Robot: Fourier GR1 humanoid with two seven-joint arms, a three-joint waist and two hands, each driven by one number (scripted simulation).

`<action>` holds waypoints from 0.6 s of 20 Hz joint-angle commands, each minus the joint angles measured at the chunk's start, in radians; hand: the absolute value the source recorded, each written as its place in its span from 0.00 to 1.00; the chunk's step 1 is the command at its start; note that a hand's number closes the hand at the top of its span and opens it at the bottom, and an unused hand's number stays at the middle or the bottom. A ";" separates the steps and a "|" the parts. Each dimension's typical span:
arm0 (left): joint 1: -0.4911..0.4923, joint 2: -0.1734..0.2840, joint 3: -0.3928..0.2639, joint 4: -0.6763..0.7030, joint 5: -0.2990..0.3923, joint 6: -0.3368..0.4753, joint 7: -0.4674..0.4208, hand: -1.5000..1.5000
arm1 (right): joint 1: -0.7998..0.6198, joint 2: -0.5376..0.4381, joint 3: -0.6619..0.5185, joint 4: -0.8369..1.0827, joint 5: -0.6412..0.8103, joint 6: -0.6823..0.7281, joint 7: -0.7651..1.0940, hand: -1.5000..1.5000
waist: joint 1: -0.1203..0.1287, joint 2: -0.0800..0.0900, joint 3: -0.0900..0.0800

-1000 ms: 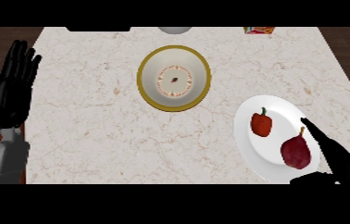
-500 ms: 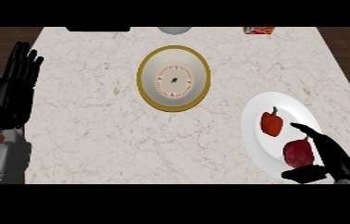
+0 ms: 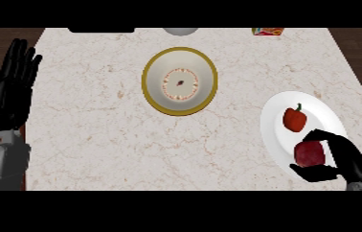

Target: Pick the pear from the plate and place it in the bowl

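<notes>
A white plate (image 3: 272, 125) is seen at the right of the marble counter (image 3: 92, 130), close to its near edge. Two items are carried on it: a small red pepper (image 3: 295, 119) with a green stem, lying toward the far side, and just beside it, nearer the robot, a dark red pear (image 3: 310, 153). The pear is enclosed by the right hand (image 3: 340, 158), with fingers curled over its far side and the thumb brought under its near side, so the hand is judged closed on the fruit. The approach from the plate's near edge is probably chosen so that the pepper is left undisturbed. Whether the pear is already raised off the plate cannot be told from this steep view. The bowl (image 3: 179, 81), gold-rimmed with a patterned centre, is set near the middle of the counter, well apart from the plate and to its left. The grasp stage is judged to be in hand; lift, carry and release are not yet done. A path up and to the left is called for, high enough for the bowl's rim to be cleared. The left hand (image 3: 17, 82) is held at the counter's left edge, fingers straight and pointing away, resting and taking no part. At the far edge, a grey round object (image 3: 181, 31), a dark slab (image 3: 101, 30) and a small coloured packet (image 3: 268, 31) are partly cut off.
</notes>
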 commanded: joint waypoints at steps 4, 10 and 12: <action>-0.006 -0.023 -0.014 -0.001 -0.016 0.011 0.001 0.50 | -0.055 -0.098 0.028 0.128 0.129 -0.010 -0.018 1.00 | 0.008 0.004 0.004; 0.024 0.005 0.012 -0.058 0.005 -0.010 0.025 0.50 | -0.219 -0.285 0.017 0.279 0.196 0.087 -0.060 1.00 | 0.012 0.002 0.004; 0.009 -0.017 -0.004 0.014 -0.021 -0.011 -0.044 0.50 | -0.275 -0.300 0.004 0.288 0.211 0.067 -0.046 1.00 | 0.008 0.003 0.003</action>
